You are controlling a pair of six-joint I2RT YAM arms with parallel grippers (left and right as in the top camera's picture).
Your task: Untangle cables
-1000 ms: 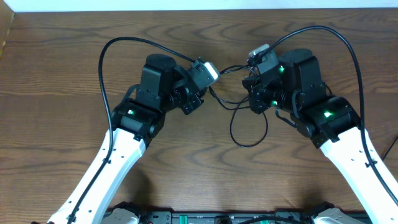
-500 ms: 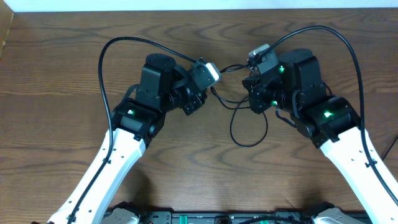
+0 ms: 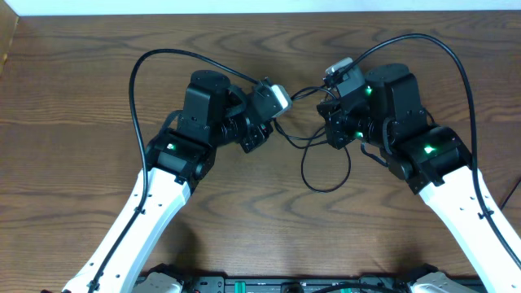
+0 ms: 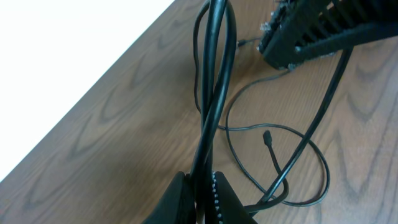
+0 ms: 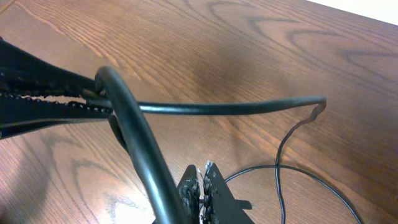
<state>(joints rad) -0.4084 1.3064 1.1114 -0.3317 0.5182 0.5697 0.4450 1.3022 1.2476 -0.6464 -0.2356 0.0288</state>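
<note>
Separation of the cables (image 3: 324,190) seems under way at the centre of the overhead frame: the left gripper (image 4: 202,190) pinches one cable rising from its fingers, while the right gripper (image 5: 202,183) shows fingers pressed together beside a cable, though I cannot tell if it is nipped. Next, I judge, the arms should draw apart gently so the slack loop on the table (image 3: 81,81) opens. Both wrist views show a loose plug end (image 4: 267,135) inside that loop.
</note>
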